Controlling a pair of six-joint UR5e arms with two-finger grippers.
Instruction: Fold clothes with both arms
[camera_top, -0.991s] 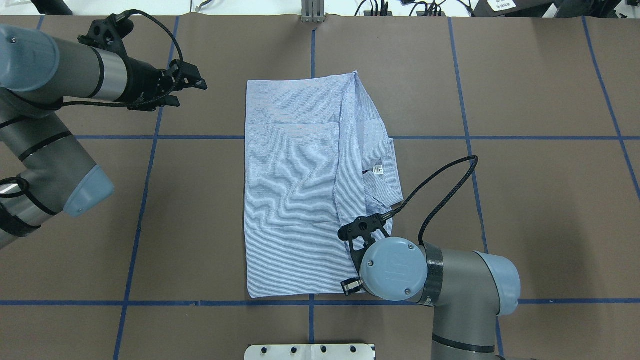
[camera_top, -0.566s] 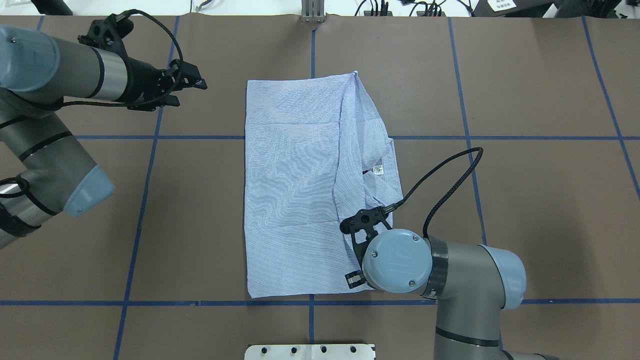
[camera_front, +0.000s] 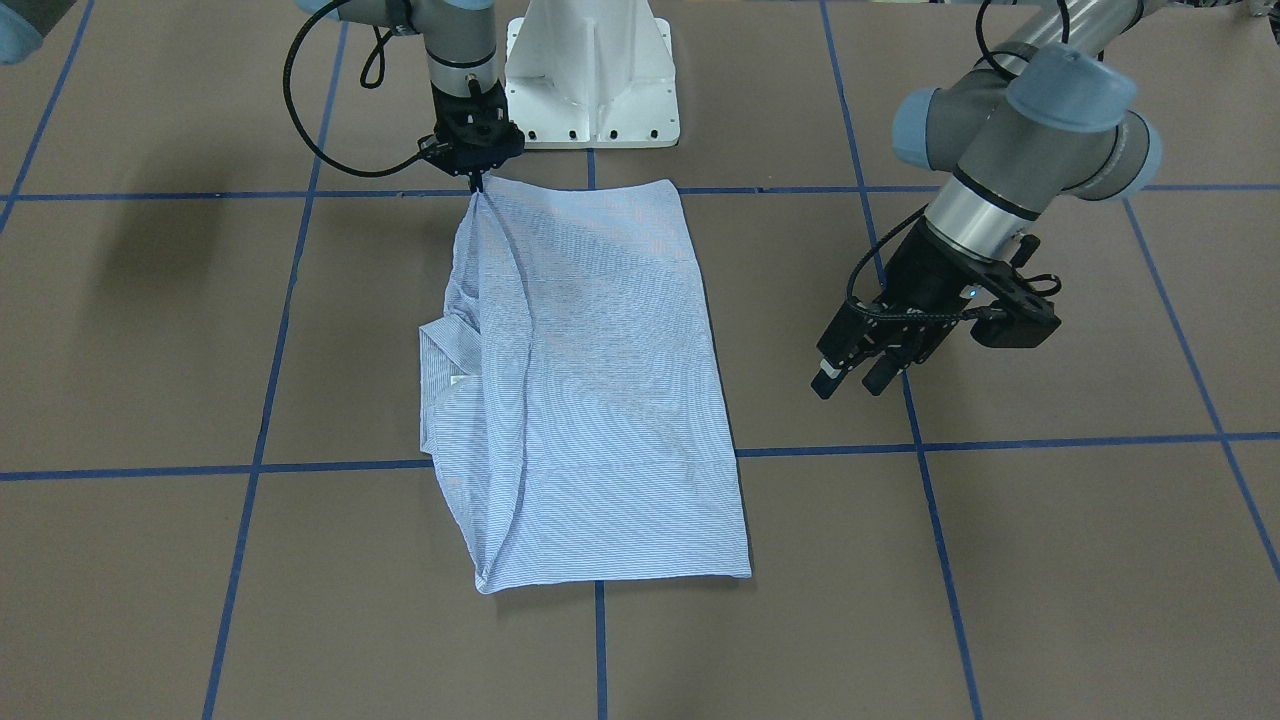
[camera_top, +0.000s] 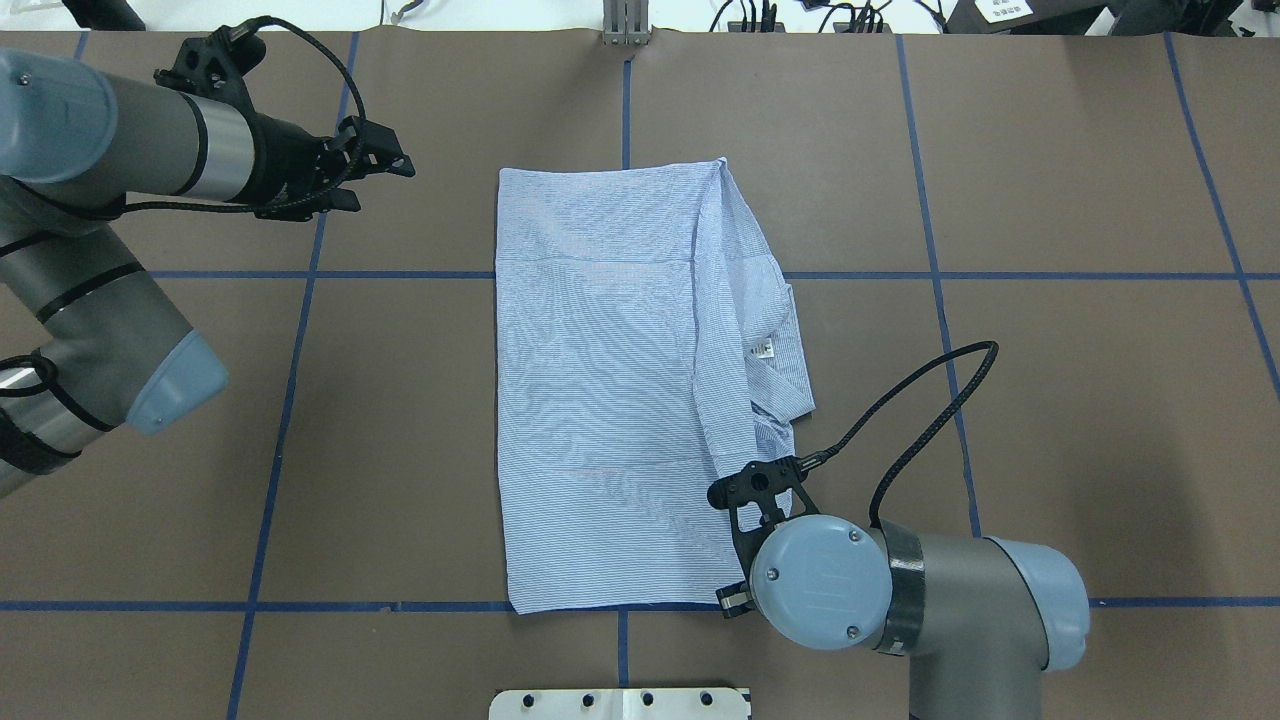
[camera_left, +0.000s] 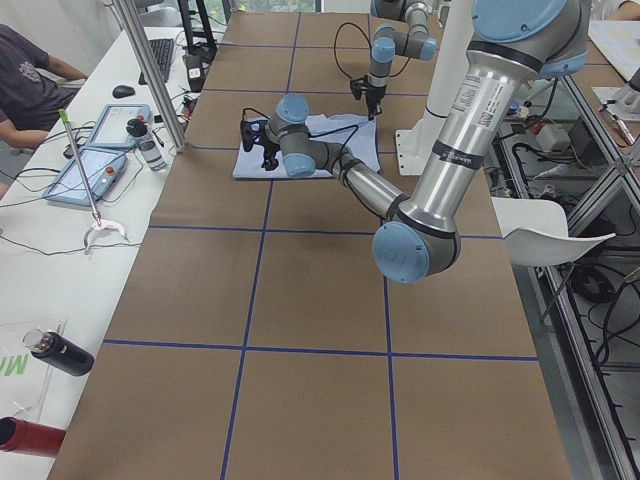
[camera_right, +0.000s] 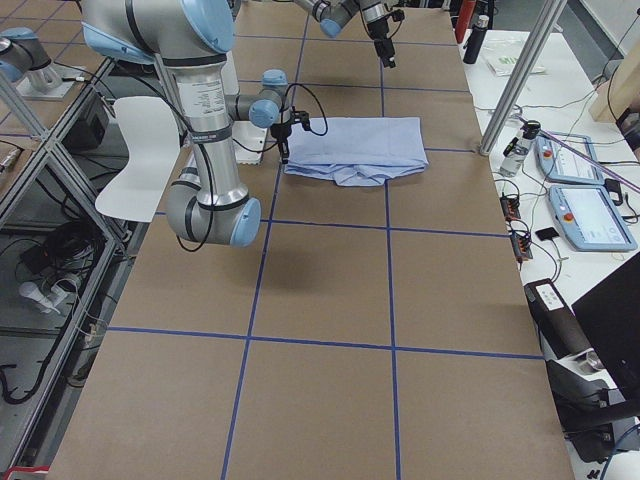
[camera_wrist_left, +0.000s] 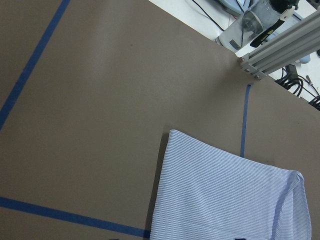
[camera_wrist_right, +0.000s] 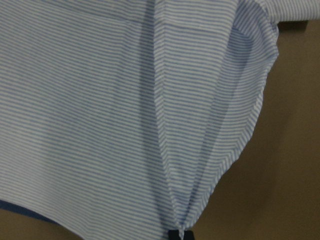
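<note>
The clothes, one light blue striped shirt (camera_top: 600, 400), lie folded lengthwise mid-table, with the collar and white neck label (camera_top: 763, 348) on the robot's right side. My right gripper (camera_front: 476, 183) is shut on the shirt's near right corner and lifts it into a taut ridge; the right wrist view shows the cloth (camera_wrist_right: 100, 100) pinched at its bottom edge. Left of the shirt's far corner, my left gripper (camera_top: 385, 178) hovers open and holds nothing, clear of the shirt (camera_front: 600, 380). The left wrist view shows that far corner (camera_wrist_left: 225, 200).
The white pedestal base (camera_front: 590, 80) stands at the near table edge behind the right gripper. An aluminium post (camera_top: 625, 25) and cables line the far edge. A side table with tablets (camera_left: 85, 170) and a seated person is beyond that edge.
My right arm has moved toward the robot's base and slightly right, pulling the shirt's corner with it; the whole shirt slid a little nearer. The left arm has not moved.
</note>
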